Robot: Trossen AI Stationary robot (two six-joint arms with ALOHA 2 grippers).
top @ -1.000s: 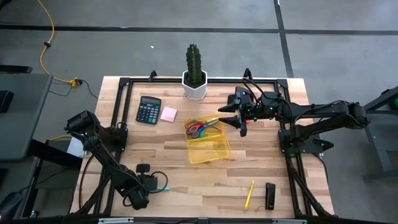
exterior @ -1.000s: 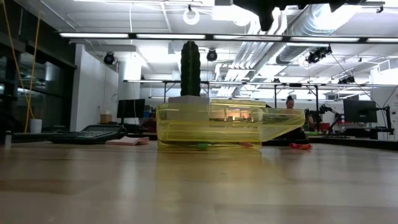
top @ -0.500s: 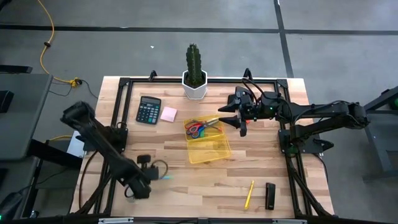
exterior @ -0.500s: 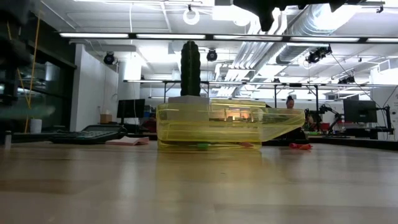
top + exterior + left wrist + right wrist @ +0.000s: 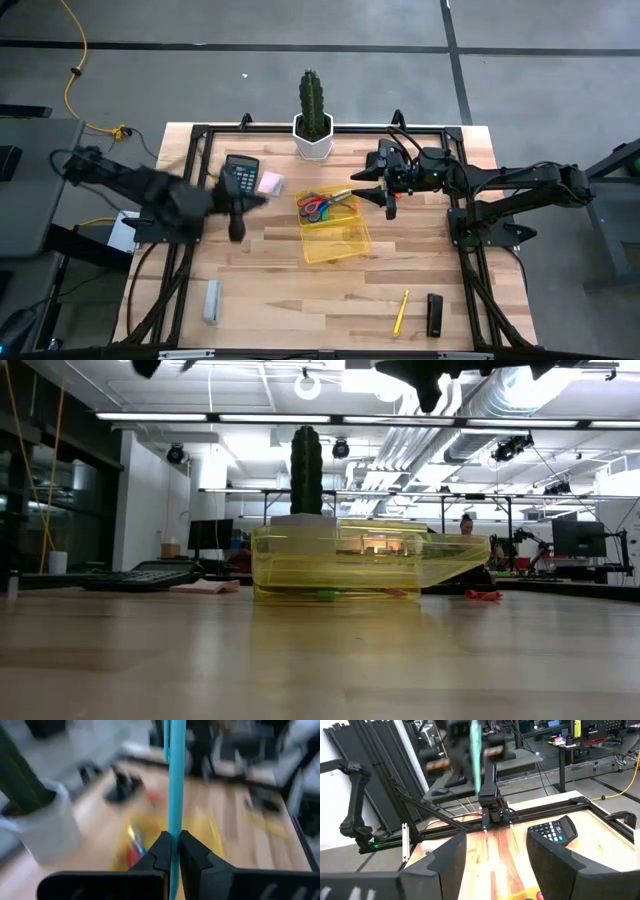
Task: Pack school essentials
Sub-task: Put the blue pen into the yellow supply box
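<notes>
The light-blue pen [image 5: 176, 795] is pinched upright between my left gripper's [image 5: 174, 851] fingers, clamped low on the barrel with most of its length standing above the jaws. In the high view that gripper [image 5: 237, 212] hangs over the table's left half, just in front of the black calculator [image 5: 240, 176] and beside the pink sticky-note pad [image 5: 271, 183], still short of the yellow tray [image 5: 345, 243]. The tray sits mid-table with the scissors [image 5: 318, 207] lying at its far end. My right gripper [image 5: 496, 865] waits over the tray's far right corner [image 5: 388, 196], fingers partly open and holding nothing. The yellow pencil [image 5: 401, 311], a black oblong piece [image 5: 434, 314] and the grey block [image 5: 212, 301] lie along the near edge. To do this step well, I judge I should carry the pen across until it is over the tray's open near half, clear of the scissors, then tip the wrist so the pen lies along the tray's length before I lower it. Releasing it upright would likely let it topple over the wall. I would also keep the path away from the waiting right arm.
</notes>
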